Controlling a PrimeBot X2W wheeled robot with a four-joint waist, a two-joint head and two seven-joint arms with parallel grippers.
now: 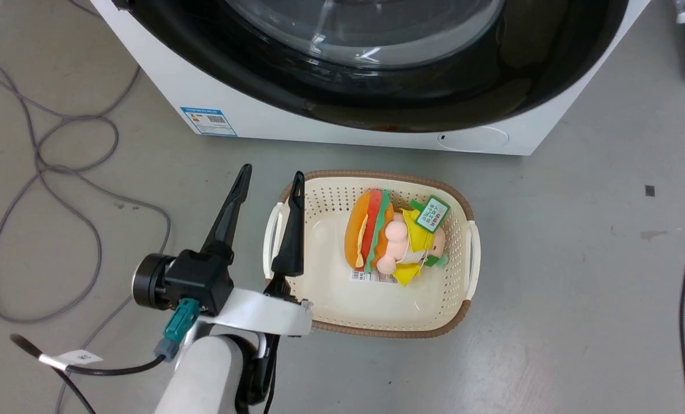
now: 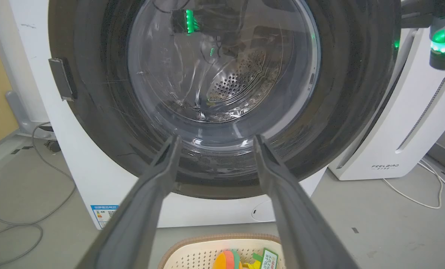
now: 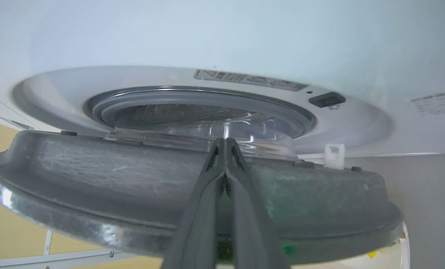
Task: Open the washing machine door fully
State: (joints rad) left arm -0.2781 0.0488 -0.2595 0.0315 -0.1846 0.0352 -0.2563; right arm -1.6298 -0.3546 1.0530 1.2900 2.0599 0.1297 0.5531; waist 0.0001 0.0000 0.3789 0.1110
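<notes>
Looking down now on the washing machine door (image 1: 377, 106), glossy black rim around clear glass, up front on the white washing machine (image 1: 273, 109). From the right wrist view, plainly ajar: standing partway off the front, with a gap back to the grey gasket (image 3: 192, 95). Right in that gap, the right gripper (image 3: 225, 141), pinched tight with nothing between the fingers, tips at the door's dark inner face by the foot of the glass bowl (image 3: 207, 129). Hard to say whether touching. Over to the left gripper (image 1: 271, 171): spread wide, grasping nothing, poised well above the floor with one finger over the left rim of the cream basket (image 1: 464, 201). Inside that, a burger plush toy (image 1: 371, 230). Along the left fingers, pointing straight at the door's outer glass. Beside the machine, a white tower appliance (image 2: 413, 123); off to the left, loose grey cables (image 1: 43, 167).
</notes>
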